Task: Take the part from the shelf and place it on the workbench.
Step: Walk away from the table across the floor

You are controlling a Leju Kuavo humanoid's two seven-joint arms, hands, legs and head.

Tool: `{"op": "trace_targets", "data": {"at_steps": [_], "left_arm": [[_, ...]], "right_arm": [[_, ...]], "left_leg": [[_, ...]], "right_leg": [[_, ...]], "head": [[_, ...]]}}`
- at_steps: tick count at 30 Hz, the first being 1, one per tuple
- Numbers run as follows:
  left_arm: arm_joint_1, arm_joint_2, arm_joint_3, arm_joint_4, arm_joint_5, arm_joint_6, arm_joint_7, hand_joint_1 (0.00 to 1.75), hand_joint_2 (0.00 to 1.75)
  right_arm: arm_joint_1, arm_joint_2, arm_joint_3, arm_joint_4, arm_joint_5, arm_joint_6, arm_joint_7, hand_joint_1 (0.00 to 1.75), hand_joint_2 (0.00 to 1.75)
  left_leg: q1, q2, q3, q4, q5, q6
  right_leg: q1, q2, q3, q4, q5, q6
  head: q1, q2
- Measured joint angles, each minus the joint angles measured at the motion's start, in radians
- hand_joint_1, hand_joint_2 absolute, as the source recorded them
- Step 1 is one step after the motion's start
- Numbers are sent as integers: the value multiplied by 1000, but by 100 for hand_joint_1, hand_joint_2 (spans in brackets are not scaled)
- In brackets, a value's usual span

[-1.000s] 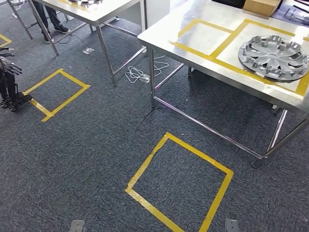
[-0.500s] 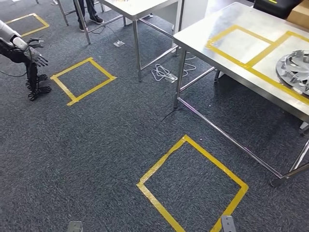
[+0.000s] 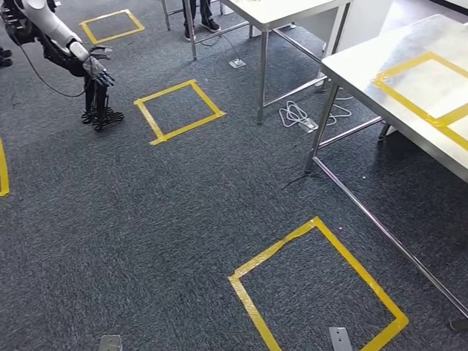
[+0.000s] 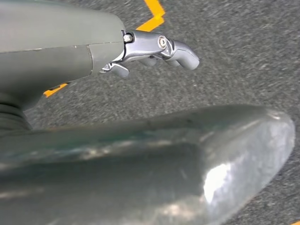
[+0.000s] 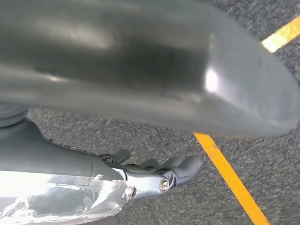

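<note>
Nearest, low over dark grey carpet [image 3: 138, 241]: left hand [image 4: 141, 154], thumb and fingers [image 4: 159, 44] apart, gripping nothing. Likewise the right hand [image 5: 141, 70], fingers [image 5: 169, 173] stretched clear of the thumb, nothing between them, a strip of yellow tape [image 5: 229, 178] on the floor beneath.

Just ahead, a yellow taped square [image 3: 276, 246] on the carpet. To the right, a steel table [image 3: 358, 69] marked with yellow tape outlines [image 3: 448, 117]. Cannot tell where the part lies.

Farther on, a coiled pale cable [image 3: 292, 115] on the floor by the table leg, and a second taped square [image 3: 187, 127] to the left. Beyond those, a white-topped table [image 3: 287, 11] with a person's legs [image 3: 207, 14] behind it. Far left, a silver arm with a dark hand [image 3: 96, 66], possibly another robot's, above a black stand [image 3: 99, 110], and a third taped square [image 3: 104, 17] behind.
</note>
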Motion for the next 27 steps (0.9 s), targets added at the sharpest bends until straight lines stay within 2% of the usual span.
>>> {"op": "trace_targets", "data": {"at_steps": [1, 2, 3, 4, 5, 6, 7, 8, 10, 11, 12, 13, 14, 15, 17, 19, 20, 21, 22, 23, 24, 25, 26, 27], "left_arm": [[1, 1, 0, 0, -3, 0, 0, 0, 0], [-1, 1, 0, 0, -7, 1, 0, 0, 0], [-3, 1, 0, 0, -11, 1, -1, 0, 0], [-6, 1, 0, 0, -14, 2, -1, 0, 0], [-7, 0, 0, 0, -17, 2, -2, 0, 0], [-7, -1, 0, 0, -18, 4, -4, 0, 0], [-6, -3, 0, 0, -19, 5, -6, 0, 0], [-6, -4, 0, 0, -21, 7, -8, 0, 0], [-9, -7, -1, 0, -30, 11, -10, 0, 0], [-12, -9, -2, 0, -35, 14, -10, 0, 0], [-15, -11, -4, 0, -39, 16, -11, 0, 0], [-16, -12, -4, 0, -42, 17, -12, 0, 0], [-15, -14, -5, 0, -45, 19, -12, 0, 0], [-12, -14, -5, 0, -48, 20, -13, 0, 0], [-9, -15, -6, 0, -52, 25, -15, 0, 0], [-11, -16, -8, 0, -56, 30, -18, 0, 0], [-11, -17, -8, 0, -57, 31, -19, 0, 0], [-11, -17, -8, 0, -58, 32, -21, 0, 0], [-10, -16, -8, 0, -58, 33, -23, 0, 0], [-10, -16, -8, 0, -58, 34, -24, 0, 0], [-10, -16, -8, 0, -58, 34, -24, 0, 0], [-11, -16, -8, 0, -58, 34, -25, 0, 0], [-14, -16, -8, 0, -58, 34, -25, 0, 0], [-15, -15, -8, 0, -58, 34, -25, 0, 0]], "right_arm": [[0, 0, 0, 0, -1, 1, -1, 0, 0], [0, 1, 0, 0, -2, 3, -2, 0, 0], [1, 0, 0, 0, -4, 4, -2, 0, 0], [3, 0, 0, 0, -6, 5, -2, 0, 0], [5, 0, 0, 0, -8, 7, -2, 0, 0], [6, 0, 0, 0, -10, 7, -2, 0, 0], [7, 1, 0, 1, -11, 7, -2, 0, 0], [7, 1, 0, 1, -12, 8, -1, 0, 0], [7, 2, 0, 1, -11, 8, 0, 0, 0], [8, 2, 0, 1, -11, 8, 0, 0, 0], [9, 2, 0, 1, -11, 8, 0, 0, 0], [10, 2, 0, 1, -10, 9, 0, 0, 0], [10, 3, 0, 1, -9, 10, -1, 0, 0], [9, 3, 0, 1, -8, 10, -2, 0, 0], [9, 4, -1, 1, -8, 13, -5, 0, 0], [14, 4, -1, 2, -6, 15, -5, 0, 0], [17, 4, -1, 2, -3, 15, -3, 0, 0], [19, 4, -1, 2, 0, 16, -1, 0, 0], [20, 5, -1, 3, 4, 15, 2, 0, 0], [20, 5, -1, 3, 8, 15, 4, 0, 0], [20, 5, -1, 3, 11, 15, 4, 0, 0], [19, 5, -1, 4, 15, 16, 5, 0, 0], [18, 5, -1, 4, 19, 18, 4, 0, 0], [18, 6, 0, 4, 22, 20, 2, 0, 0]], "left_leg": [[-1, 21, -11, 19, -14, -4], [-3, 52, -32, 61, -40, -8], [-4, 88, -63, 123, -75, -10], [-4, 109, -97, 194, -109, -12], [-4, 119, -125, 253, -132, -14], [-4, 124, -137, 281, -135, -14], [-4, 126, -130, 273, -121, -14], [-4, 134, -102, 226, -92, -12], [-8, 181, -23, 92, -38, -6], [-11, 203, 5, 41, -25, 1], [-14, 217, 19, 14, -22, 9], [-17, 215, 21, 5, -25, 16], [-17, 201, 19, 4, -23, 25], [-16, 190, 19, 3, -22, 31], [-12, 168, 19, 1, -18, 42], [-10, 143, 17, 1, -15, 49], [-10, 129, 16, 1, -15, 50], [-10, 113, 16, 1, -15, 50], [-10, 98, 16, 2, -14, 50], [-10, 82, 16, 2, -13, 48], [-8, 67, 17, 3, -12, 46], [-8, 52, 16, 4, -11, 41], [-8, 39, 14, 6, -10, 36], [-8, 28, 11, 7, -8, 30]], "right_leg": [[0, -15, 1, -4, 3, -8], [1, -31, 2, -7, 5, -14], [4, -47, 2, -8, 5, -17], [7, -65, 2, -8, 5, -20], [9, -82, 1, -8, 4, -21], [11, -97, 1, -8, 4, -21], [12, -112, 1, -8, 3, -21], [12, -125, 2, -8, 2, -20], [16, -147, 6, -6, -2, -13], [20, -157, 8, -5, -5, -8], [23, -167, 10, -5, -8, -3], [26, -177, 13, -6, -10, 2], [25, -188, 16, -8, -11, 6], [24, -187, 18, -5, -15, 11], [19, -146, 1, 41, -49, 21], [16, -94, -58, 169, -115, 26], [16, -83, -92, 237, -142, 27], [16, -79, -116, 282, -152, 27], [15, -76, -122, 288, -142, 27], [13, -72, -108, 251, -113, 26], [10, -60, -79, 186, -74, 26], [5, -35, -46, 113, -44, 27], [1, -12, -19, 56, -24, 27], [-1, 5, -3, 22, -16, 25]], "head": [[-4, 0], [-8, 0], [-13, 0], [-16, 0], [-16, 0], [-16, 0], [-17, 0], [-17, 0], [-18, 0], [-18, 0], [-16, 0], [-15, 0], [-14, 0], [-13, 0], [-11, 0], [-8, 0], [-7, 0], [-6, 0], [-5, 0], [-5, 0], [-5, 0], [-4, 0], [-4, 0], [-3, 0]]}}
